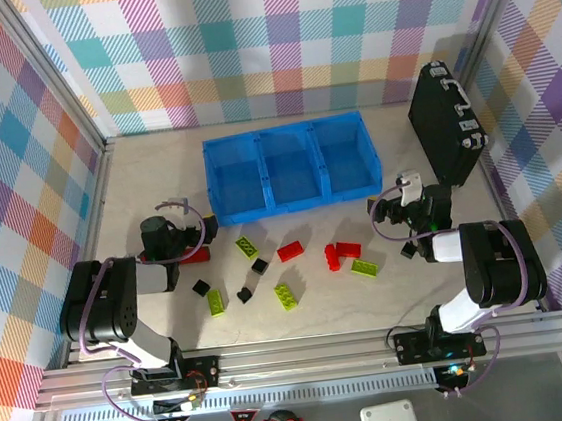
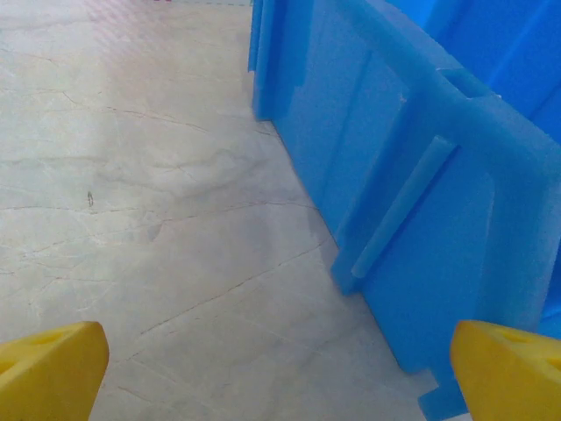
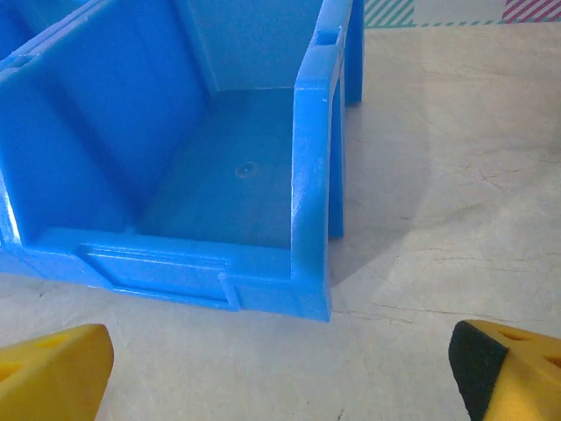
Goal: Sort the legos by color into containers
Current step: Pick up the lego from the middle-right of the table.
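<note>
The three joined blue bins (image 1: 286,165) stand at the back centre, and their floors look bare. Legos lie scattered in front of them: lime-green ones (image 1: 247,245) (image 1: 286,295) (image 1: 363,267), red ones (image 1: 289,252) (image 1: 343,253) and black cubes (image 1: 260,266) (image 1: 201,288) (image 1: 408,249). My left gripper (image 1: 201,231) (image 2: 280,386) hangs open by the tray's left front corner, its yellow fingertips (image 2: 48,368) wide apart over bare table beside the bin wall (image 2: 412,202). My right gripper (image 1: 386,204) (image 3: 280,377) is open in front of the right bin (image 3: 228,175), with nothing between its fingers.
A black hard case (image 1: 445,123) with silver latches leans at the back right. A red piece (image 1: 193,252) lies close under my left wrist. Plaid walls enclose the table on three sides. Bare table surface (image 1: 156,173) lies left of the bins.
</note>
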